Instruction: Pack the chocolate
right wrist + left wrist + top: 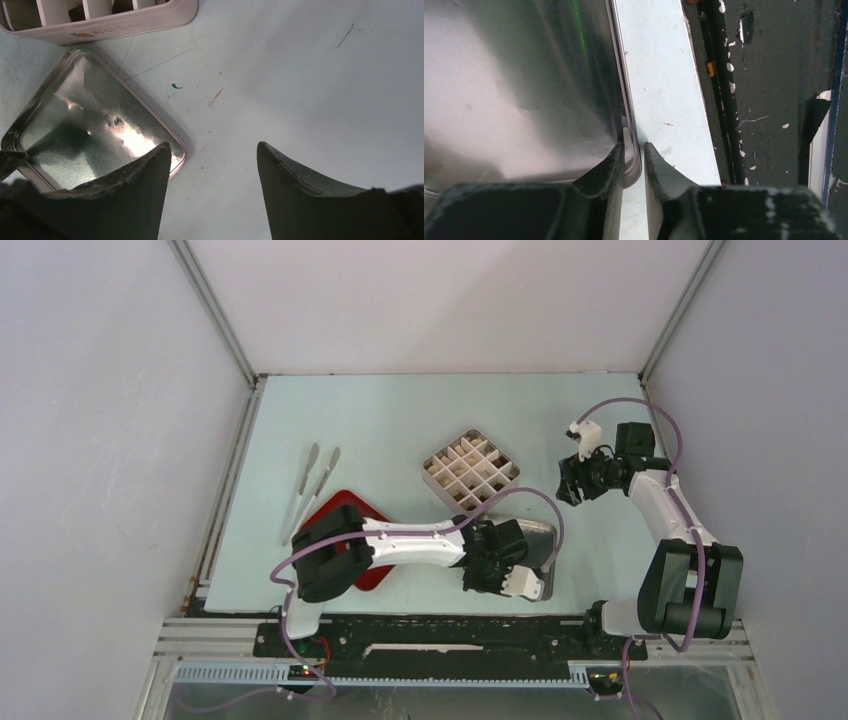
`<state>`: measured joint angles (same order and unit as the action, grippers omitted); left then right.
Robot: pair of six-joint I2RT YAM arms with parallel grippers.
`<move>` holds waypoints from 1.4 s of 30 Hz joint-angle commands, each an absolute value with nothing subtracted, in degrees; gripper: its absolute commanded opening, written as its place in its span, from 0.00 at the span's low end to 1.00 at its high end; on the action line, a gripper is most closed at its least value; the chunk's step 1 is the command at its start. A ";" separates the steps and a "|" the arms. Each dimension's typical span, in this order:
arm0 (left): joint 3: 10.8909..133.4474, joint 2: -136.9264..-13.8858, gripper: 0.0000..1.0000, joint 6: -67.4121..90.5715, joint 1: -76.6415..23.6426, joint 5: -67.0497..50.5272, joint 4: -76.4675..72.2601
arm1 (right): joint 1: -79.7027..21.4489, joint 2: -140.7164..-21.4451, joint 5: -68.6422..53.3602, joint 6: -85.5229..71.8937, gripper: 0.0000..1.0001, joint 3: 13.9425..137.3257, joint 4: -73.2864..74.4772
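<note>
Found left gripper (631, 147) low over the near left corner of the shallow, silvery square metal lid (524, 100), which lies flat on the pale blue-green table (380, 420). Noted one finger (609, 165) inside the lid and the other just outside, straddling the raised rim with only a narrow gap between them. Inner finger looks to be against the rim, with a sliver of table showing by the outer one. Cannot tell whether the rim is actually pinched.

Found right gripper (214, 145) held above bare table to the right of the lid, fingers spread wide with nothing between them. Lid corner visible just beside its left finger in the right wrist view.

Located the chocolate (463, 498), cream and dark brown pieces, in the cells of the square pinkish-beige tin with white grid dividers (440, 490), just beyond the lid. Cannot count pieces at this scale.

Noted flat red tray (362, 502) largely hidden beneath the left arm, contents not visible. Noted metal tongs (310, 485) lying just beyond the tray's far left side.
</note>
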<state>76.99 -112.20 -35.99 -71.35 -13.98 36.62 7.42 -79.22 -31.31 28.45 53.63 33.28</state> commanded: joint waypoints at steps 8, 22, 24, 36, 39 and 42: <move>85.51 -107.09 0.00 -39.43 -68.85 -19.29 44.93 | 10.62 -73.39 -33.94 27.29 0.66 56.90 32.66; 95.40 -102.68 0.00 -32.20 -54.69 -48.02 53.05 | 15.79 -55.74 -54.90 43.51 0.69 62.60 49.88; 96.75 -104.05 0.00 -32.28 -53.60 -50.25 54.66 | 14.04 -53.16 -57.04 48.24 0.69 62.96 55.13; 101.37 -109.02 0.00 -32.95 -50.93 -53.48 57.44 | -15.86 -56.50 -41.66 53.60 0.70 62.30 68.83; 101.49 -109.16 0.00 -32.49 -50.60 -53.83 56.99 | -19.18 -56.33 -39.76 51.56 0.71 61.09 66.76; 101.53 -109.07 0.00 -31.80 -50.33 -54.15 56.30 | -19.96 -56.21 -32.55 48.16 0.71 58.68 61.34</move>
